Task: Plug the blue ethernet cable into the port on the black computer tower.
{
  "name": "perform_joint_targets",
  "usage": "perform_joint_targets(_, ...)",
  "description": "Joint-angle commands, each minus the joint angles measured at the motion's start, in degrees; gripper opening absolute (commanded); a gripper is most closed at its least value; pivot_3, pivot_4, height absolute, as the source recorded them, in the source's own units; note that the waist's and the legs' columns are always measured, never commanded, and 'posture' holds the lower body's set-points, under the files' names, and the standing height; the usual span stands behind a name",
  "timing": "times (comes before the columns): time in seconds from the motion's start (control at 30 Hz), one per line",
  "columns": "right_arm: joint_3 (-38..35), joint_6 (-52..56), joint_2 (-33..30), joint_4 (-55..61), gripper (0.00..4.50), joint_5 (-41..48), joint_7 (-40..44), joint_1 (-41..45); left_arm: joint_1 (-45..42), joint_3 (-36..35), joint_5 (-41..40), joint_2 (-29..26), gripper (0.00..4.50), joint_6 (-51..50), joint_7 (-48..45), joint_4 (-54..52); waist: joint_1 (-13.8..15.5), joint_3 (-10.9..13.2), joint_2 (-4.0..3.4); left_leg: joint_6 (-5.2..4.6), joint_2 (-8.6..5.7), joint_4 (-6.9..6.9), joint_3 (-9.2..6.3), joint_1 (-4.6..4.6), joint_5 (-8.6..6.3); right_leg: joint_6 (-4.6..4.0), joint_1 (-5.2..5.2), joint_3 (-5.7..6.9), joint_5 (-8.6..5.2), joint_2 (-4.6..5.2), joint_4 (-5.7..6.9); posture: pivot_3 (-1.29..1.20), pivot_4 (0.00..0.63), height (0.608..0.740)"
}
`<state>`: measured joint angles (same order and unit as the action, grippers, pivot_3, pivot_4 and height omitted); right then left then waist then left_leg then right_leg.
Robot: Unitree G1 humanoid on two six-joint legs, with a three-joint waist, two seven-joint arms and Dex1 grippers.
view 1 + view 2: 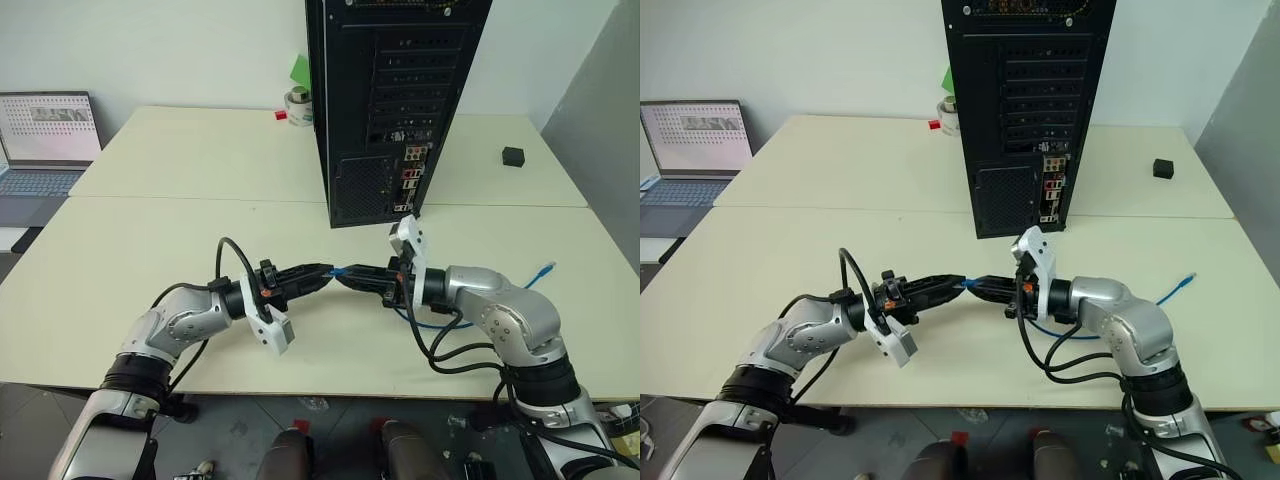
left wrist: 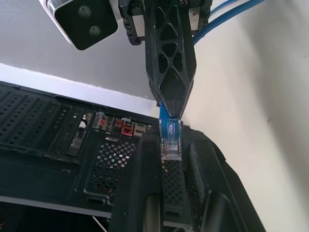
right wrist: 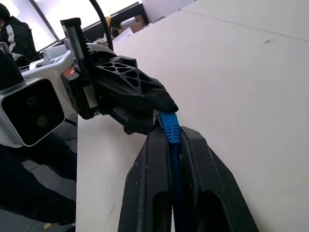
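The black computer tower (image 1: 390,100) stands upright on the table, its rear panel with coloured ports (image 1: 412,175) facing me. In front of it my two grippers meet tip to tip a little above the table. My left gripper (image 1: 322,273) is shut on the clear plug (image 2: 170,140) of the blue ethernet cable. My right gripper (image 1: 346,278) is shut on the blue cable (image 3: 170,130) just behind that plug. The rest of the cable loops under my right forearm (image 1: 430,322), and its other plug (image 1: 545,270) lies on the table at the right.
A laptop (image 1: 45,150) sits open at the far left. A tape roll (image 1: 298,105) stands left of the tower and a small black cube (image 1: 513,156) lies to its right. A seam (image 1: 200,198) runs between the two tables. A person (image 3: 12,34) sits in the background.
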<state>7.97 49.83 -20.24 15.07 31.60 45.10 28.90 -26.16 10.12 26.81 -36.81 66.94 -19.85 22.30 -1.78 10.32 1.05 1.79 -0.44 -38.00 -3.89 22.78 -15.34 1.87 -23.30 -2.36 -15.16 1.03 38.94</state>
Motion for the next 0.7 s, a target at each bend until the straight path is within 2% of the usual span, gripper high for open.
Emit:
perform_joint_targets(0.03, -1.3, -0.5, -0.6, 0.6, 0.01, 1.0, -0.1, 1.8, 0.3, 2.9, -5.5, -0.8, 1.32, -1.0, -2.3, -1.6, 0.0, 0.0, 0.00, 0.00, 0.00, 0.00, 0.00, 0.00, 0.00, 0.00, 0.00, 0.00, 0.00, 0.00, 0.00, 0.00, 0.150, 0.740)
perform_joint_targets(0.2, -2.3, -1.9, -2.4, 1.0, 0.01, -0.1, -0.9, 2.0, 1.8, 4.8, -17.8, 0.3, 2.20, -13.7, -10.0, -2.1, 0.0, 0.0, 0.00, 0.00, 0.00, 0.00, -0.02, 0.01, 0.00, 0.00, 0.00, 0.02, 0.00, 0.00, 0.00, 0.00, 0.150, 0.740)
perform_joint_targets(0.37, -6.2, -4.8, -3.7, 1.4, 0.00, -2.9, -5.8, 1.7, 4.1, 3.0, -33.2, 4.0, 3.21, -38.5, -16.9, -10.0, -0.1, 0.0, 0.00, 0.00, 0.00, 0.00, -0.03, 0.02, 0.00, 0.00, 0.00, 0.02, 0.00, -0.04, 0.01, 0.00, 0.150, 0.740)
perform_joint_targets(0.47, -8.0, -7.9, -3.2, 0.6, 0.00, -6.9, -11.9, 2.5, 3.6, 1.2, -39.5, 6.5, 3.22, -52.3, -16.9, -16.2, -0.1, 0.0, 0.00, 0.00, -0.01, -0.03, -0.05, 0.05, 0.00, 0.00, 0.00, 0.03, 0.00, -0.04, 0.00, 0.00, 0.150, 0.740)
perform_joint_targets(0.6, -9.3, -12.9, 0.4, -4.0, 0.00, -15.3, -25.0, 6.0, -0.1, -0.7, -42.8, 10.5, 3.22, -66.9, -12.8, -22.1, -0.1, 0.0, 0.00, 0.00, -0.01, -0.03, -0.04, 0.04, 0.00, 0.00, 0.00, 0.01, 0.00, -0.06, 0.02, 0.00, 0.150, 0.740)
perform_joint_targets(0.7, -9.5, -16.3, 3.2, -7.2, 0.00, -19.5, -31.6, 7.7, -2.9, -1.6, -45.1, 13.0, 3.22, -76.0, -11.0, -24.7, -0.1, 0.0, 0.00, 0.02, 0.00, -0.03, -0.05, 0.04, 0.01, 0.00, -0.01, 0.01, 0.00, -0.09, 0.03, 0.00, 0.150, 0.740)
